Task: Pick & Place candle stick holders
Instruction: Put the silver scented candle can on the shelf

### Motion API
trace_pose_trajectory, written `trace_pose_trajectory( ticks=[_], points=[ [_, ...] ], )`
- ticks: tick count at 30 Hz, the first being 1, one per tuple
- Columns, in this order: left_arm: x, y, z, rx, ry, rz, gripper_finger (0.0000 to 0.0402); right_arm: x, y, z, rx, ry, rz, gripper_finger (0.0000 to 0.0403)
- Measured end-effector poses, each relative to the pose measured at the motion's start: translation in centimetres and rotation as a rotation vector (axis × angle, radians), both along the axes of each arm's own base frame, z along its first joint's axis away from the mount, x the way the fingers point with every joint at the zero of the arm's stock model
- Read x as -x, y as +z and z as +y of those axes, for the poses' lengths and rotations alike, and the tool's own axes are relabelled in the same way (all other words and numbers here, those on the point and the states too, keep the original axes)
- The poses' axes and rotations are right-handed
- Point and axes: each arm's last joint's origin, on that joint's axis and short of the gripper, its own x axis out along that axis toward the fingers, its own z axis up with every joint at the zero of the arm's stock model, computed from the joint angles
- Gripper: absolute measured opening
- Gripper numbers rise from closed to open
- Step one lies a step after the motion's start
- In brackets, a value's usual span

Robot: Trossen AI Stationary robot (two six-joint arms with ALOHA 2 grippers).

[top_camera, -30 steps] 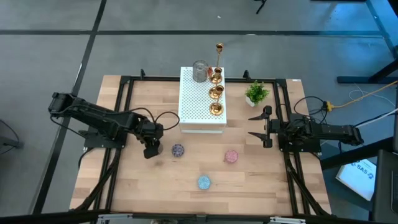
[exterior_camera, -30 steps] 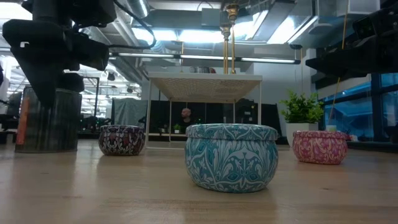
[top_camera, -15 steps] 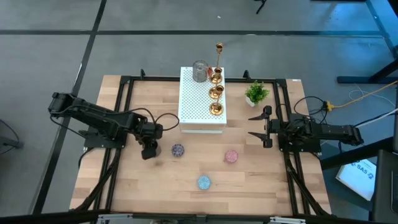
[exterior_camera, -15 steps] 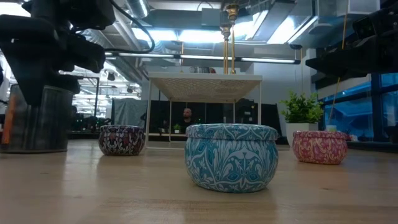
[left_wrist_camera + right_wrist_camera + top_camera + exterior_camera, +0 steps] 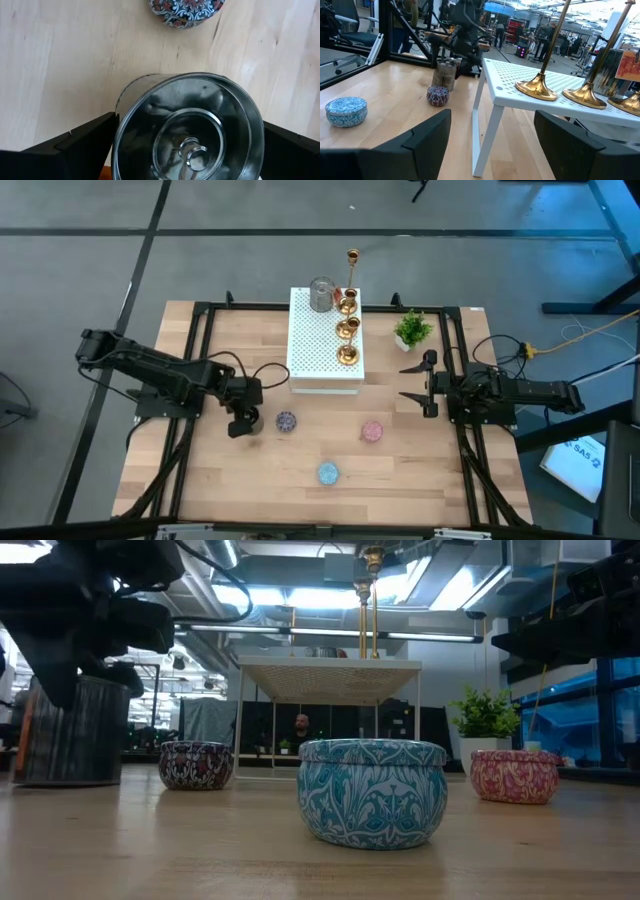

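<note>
Silvery thin-walled metal cylinder cup (image 5: 187, 132), likely light, rigid and slippery, sits between the left gripper (image 5: 187, 150) fingers, contact indiscernible; grip mid-wall.

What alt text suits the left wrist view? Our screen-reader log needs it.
A silvery cylindrical cup stands on the wooden table between the left gripper's dark fingers, seen from above. A dark patterned round tin sits just beyond.

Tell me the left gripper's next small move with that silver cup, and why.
Probably closing its fingers on the cup. The left gripper has its fingers on either side of the silver cup, which looks to stand on the table beside the dark patterned tin. Closing first should secure the cup before carrying it toward the white perforated stand.
</note>
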Motion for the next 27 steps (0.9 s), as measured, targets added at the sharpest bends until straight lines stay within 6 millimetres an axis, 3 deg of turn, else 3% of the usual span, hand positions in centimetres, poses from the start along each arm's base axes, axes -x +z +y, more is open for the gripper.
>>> trace_pose_trajectory(
  ticks=[17, 27],
  points=[
    [-0.04, 0.20, 0.69, 0.057, 0.184, 0.002, 0.0400, 0.00, 0.00, 0.00, 0.000, 0.000, 0.000, 0.0291],
    [-0.85, 0.56, 0.75, -0.012, 0.074, -0.140, 0.0400, 0.00, 0.00, 0.00, 0.000, 0.000, 0.000, 0.0291]
  ],
)
